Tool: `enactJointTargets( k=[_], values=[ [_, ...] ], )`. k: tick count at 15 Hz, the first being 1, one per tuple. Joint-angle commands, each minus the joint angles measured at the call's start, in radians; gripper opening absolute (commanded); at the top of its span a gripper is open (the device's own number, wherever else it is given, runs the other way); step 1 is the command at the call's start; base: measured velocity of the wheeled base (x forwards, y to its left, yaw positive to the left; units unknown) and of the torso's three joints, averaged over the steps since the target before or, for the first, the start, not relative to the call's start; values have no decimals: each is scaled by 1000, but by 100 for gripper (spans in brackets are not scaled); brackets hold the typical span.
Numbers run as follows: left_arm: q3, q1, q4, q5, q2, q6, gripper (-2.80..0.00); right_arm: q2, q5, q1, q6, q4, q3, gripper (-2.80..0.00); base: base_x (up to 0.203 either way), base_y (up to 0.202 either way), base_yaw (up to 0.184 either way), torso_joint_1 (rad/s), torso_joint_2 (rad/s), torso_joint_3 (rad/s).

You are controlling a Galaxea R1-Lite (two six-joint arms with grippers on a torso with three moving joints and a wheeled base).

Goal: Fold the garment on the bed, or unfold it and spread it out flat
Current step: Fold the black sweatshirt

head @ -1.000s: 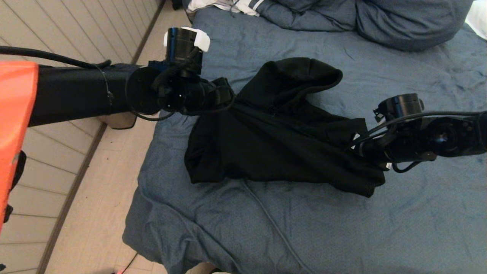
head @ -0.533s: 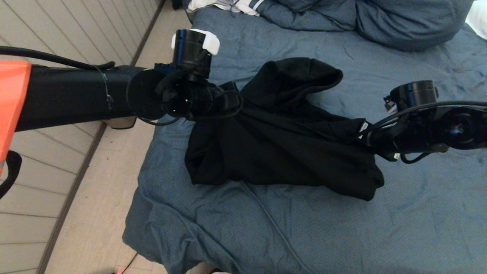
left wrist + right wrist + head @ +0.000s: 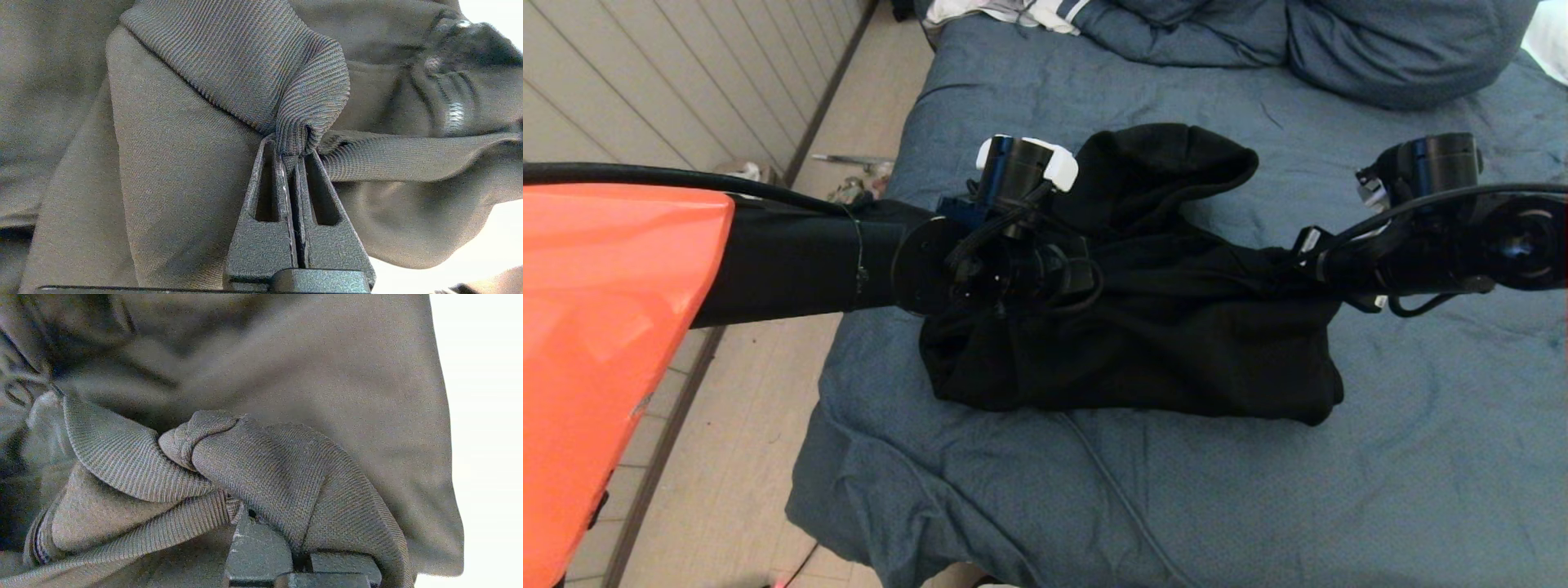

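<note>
Two grippers hold a black hoodie [image 3: 1143,327] on the blue bed [image 3: 1258,506], left gripper [image 3: 1086,278] and right gripper [image 3: 1311,265] drawing its hem together. Up close, the left fingers [image 3: 286,183] pinch ribbed hem. The right fingers [image 3: 257,547], mostly buried under folds, clamp ribbing too. Sleeves stay hidden.

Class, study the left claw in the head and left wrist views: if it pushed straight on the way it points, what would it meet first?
The left claw is shut on ribbed fabric of the garment. Straight ahead lies more of that sweatshirt, probably its bunched body; depth is hard to judge.
</note>
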Motion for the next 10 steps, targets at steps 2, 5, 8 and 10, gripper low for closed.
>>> enactJointTargets(
  k=[2, 5, 8, 10],
  values=[
    [-61, 18, 3, 76, 47, -1, -280, 51, -1, -30, -7, 0, -46, -280, 0, 0, 0, 0, 0, 0],
    [-86, 40, 6, 116, 56, 8, -280, 100, -2, -39, -15, 0, -76, -280, 0, 0, 0, 0, 0, 0],
    [-88, 42, -4, 116, 39, 8, 0, 100, 0, -36, -20, -2, -76, -280, 0, 0, 0, 0, 0, 0],
    [-87, 42, -6, 118, 15, 7, 0, 98, 0, -32, -21, -2, -75, -280, 0, 0, 0, 0, 0, 0]
  ],
)
